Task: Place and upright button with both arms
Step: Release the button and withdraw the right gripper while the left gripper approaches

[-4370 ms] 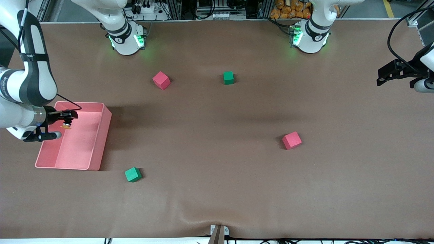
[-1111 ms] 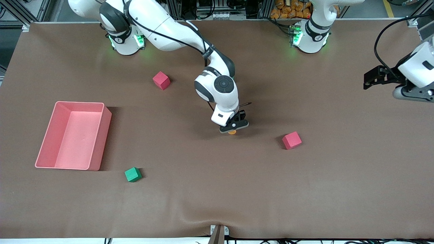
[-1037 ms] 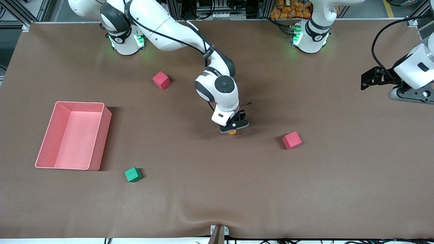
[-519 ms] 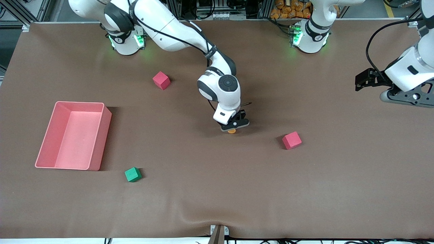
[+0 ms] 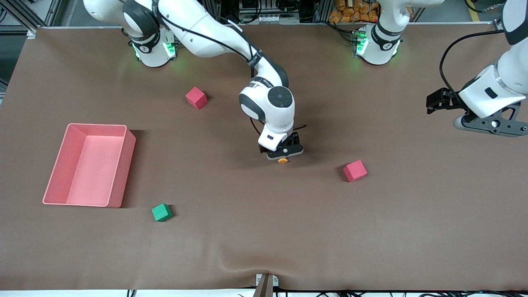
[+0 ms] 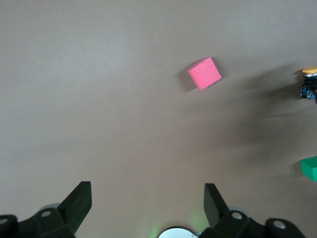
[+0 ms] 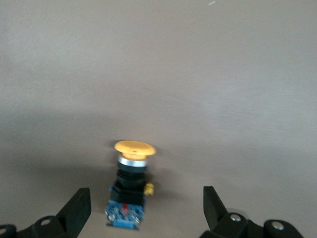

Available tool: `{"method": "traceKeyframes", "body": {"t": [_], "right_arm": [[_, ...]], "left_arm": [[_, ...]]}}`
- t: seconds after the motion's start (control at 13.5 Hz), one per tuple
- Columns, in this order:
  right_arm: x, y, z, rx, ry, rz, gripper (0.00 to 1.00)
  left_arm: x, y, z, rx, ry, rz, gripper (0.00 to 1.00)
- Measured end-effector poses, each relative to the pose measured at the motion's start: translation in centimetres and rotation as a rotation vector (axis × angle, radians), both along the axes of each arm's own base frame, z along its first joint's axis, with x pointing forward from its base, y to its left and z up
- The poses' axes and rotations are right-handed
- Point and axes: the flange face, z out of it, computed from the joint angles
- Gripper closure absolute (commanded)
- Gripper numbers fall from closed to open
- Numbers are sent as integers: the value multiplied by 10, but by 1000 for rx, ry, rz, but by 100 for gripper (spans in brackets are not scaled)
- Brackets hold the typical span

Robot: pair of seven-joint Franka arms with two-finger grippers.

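Note:
The button (image 5: 282,160) lies on its side on the brown mat near the table's middle, its orange cap toward the front camera. In the right wrist view the button (image 7: 130,186) shows its orange cap, black body and blue base between the fingers, touched by neither. My right gripper (image 5: 284,152) is open just above it; it also shows in the right wrist view (image 7: 146,201). My left gripper (image 5: 438,101) is open and empty, up over the left arm's end of the table. The left wrist view (image 6: 147,201) shows the button (image 6: 309,73) at its edge.
A red cube (image 5: 355,170) sits beside the button toward the left arm's end, also seen in the left wrist view (image 6: 204,73). Another red cube (image 5: 196,97), a green cube (image 5: 161,212) and a pink bin (image 5: 123,173) lie toward the right arm's end. A green cube (image 6: 311,167) shows at the left wrist view's edge.
My right arm carried the button from over the pink bin to the table's middle, let it go and lifted slightly. My left arm has moved in toward the middle.

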Motion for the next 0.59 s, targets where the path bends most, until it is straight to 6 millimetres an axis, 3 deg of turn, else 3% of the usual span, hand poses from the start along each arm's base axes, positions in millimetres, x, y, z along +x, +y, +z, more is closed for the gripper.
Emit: {"method": "traceKeyframes", "body": {"t": [0.15, 0.3, 0.59], "right_arm": [[15, -20, 39, -28, 15, -39, 0], [29, -45, 72, -44, 27, -75, 0], [55, -111, 102, -68, 47, -5, 0]], "left_arm": [[5, -10, -4, 5, -2, 20, 0], [10, -36, -17, 12, 9, 15, 0], [22, -81, -51, 17, 20, 70, 0]]}}
